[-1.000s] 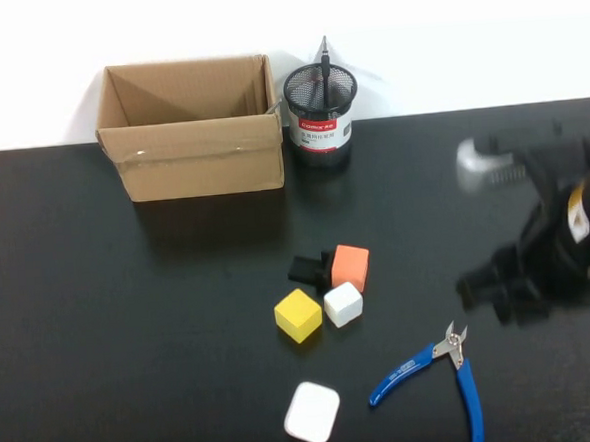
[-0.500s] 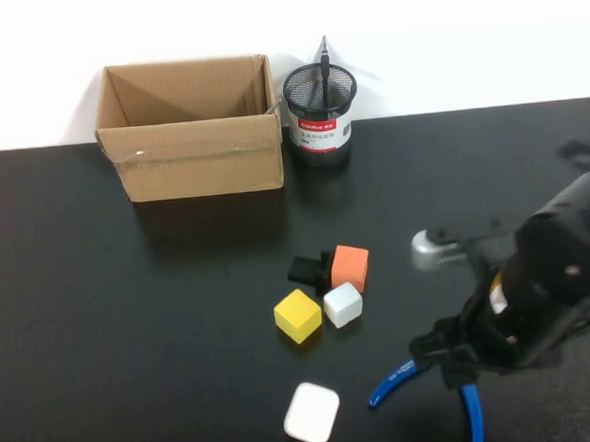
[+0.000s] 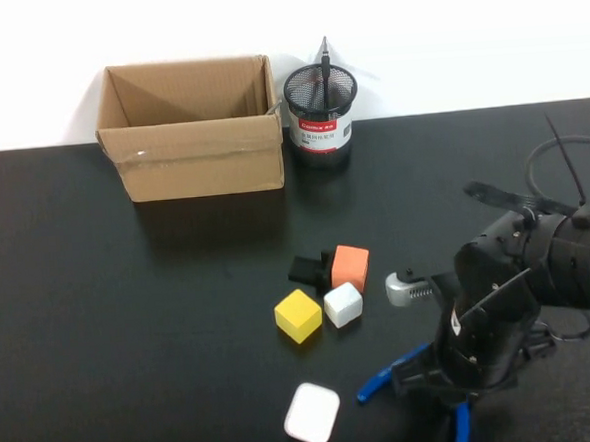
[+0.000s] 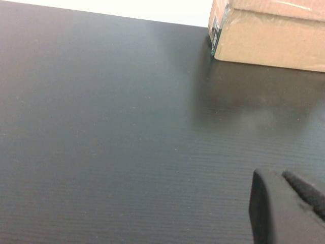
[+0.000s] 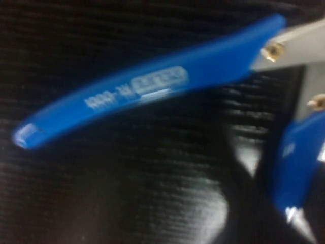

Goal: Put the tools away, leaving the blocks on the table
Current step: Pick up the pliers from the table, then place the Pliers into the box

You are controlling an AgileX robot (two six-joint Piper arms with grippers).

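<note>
Only the right wrist view shows the blue-handled pliers (image 5: 152,86) close; right gripper (image 3: 455,381) jaws' state seems untellable.

— What stands behind the work surface?
— A plain white wall (image 3: 444,32), evenly and brightly lit, with no visible marks.
— And against it?
— An open cardboard box (image 3: 191,127) stands just beside a black mesh holder (image 3: 320,114) with a red label; both cast soft shadows toward the camera.
</note>
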